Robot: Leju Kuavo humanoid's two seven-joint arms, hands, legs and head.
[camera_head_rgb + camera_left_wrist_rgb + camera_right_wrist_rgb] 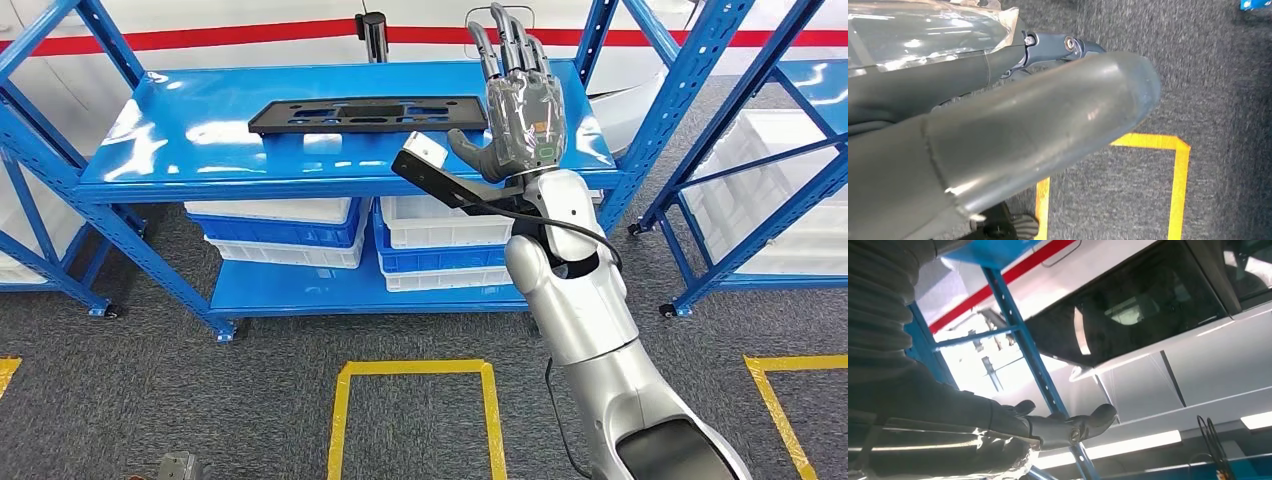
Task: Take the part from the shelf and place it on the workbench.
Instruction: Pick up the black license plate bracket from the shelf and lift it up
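Grey carpet marked with yellow tape squares [415, 400] lay before a glossy blue metal shelf rack [180, 165]. On its top shelf, toward the back edge, rested the flat black rectangular plastic part [368, 114] with cut-outs. The right hand [520, 105] was raised upright over the shelf's right end, fingers straight and apart, holding nothing. The left hand [998, 130] hung over the carpet; its grip could not be judged. White and blue bins [285, 230] sat on the lower shelf.
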